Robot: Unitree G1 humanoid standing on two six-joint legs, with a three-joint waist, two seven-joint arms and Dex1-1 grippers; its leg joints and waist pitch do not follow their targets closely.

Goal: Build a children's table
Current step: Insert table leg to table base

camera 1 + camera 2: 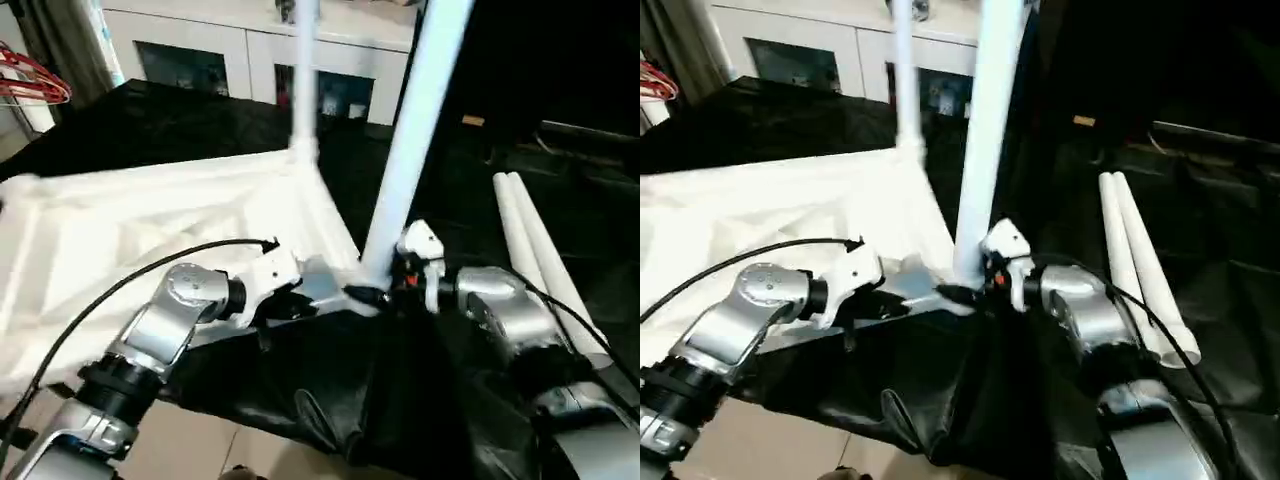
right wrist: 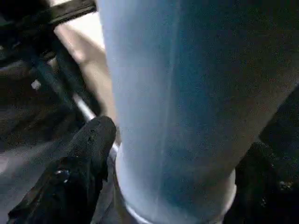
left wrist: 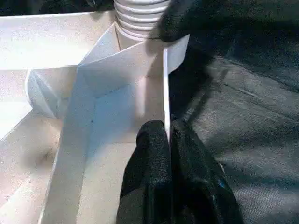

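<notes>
I counted one tabletop [image 1: 150, 230], lying ribbed side up on the black cloth [image 1: 180, 120], and four legs: two stood upright in its corner sockets, the far leg [image 1: 305, 70] and the near leg [image 1: 415, 130], and two spare legs [image 1: 535, 250] lay side by side on the cloth to my right, touching each other.

My left gripper [image 3: 167, 135] was pinched shut on the thin side wall of the tabletop, just beside the near corner. My left wrist view showed that grip closely, one finger [image 3: 152, 158] on each face of the wall, with the ribbed base of the near leg seated in its socket [image 3: 140, 18] beyond; the head views gave the grip less plainly.

My right gripper [image 1: 385, 285] stood at the foot of the near leg, jaws apart on either side of it. In my right wrist view the leg rose between my fingers [image 2: 88, 149], one on each side; whether they pressed on it I could not tell.

Behind the table stood a white cabinet [image 1: 250, 50] with glass doors. My silver forearms [image 1: 160, 330] hid only parts of the cloth's near edge.
</notes>
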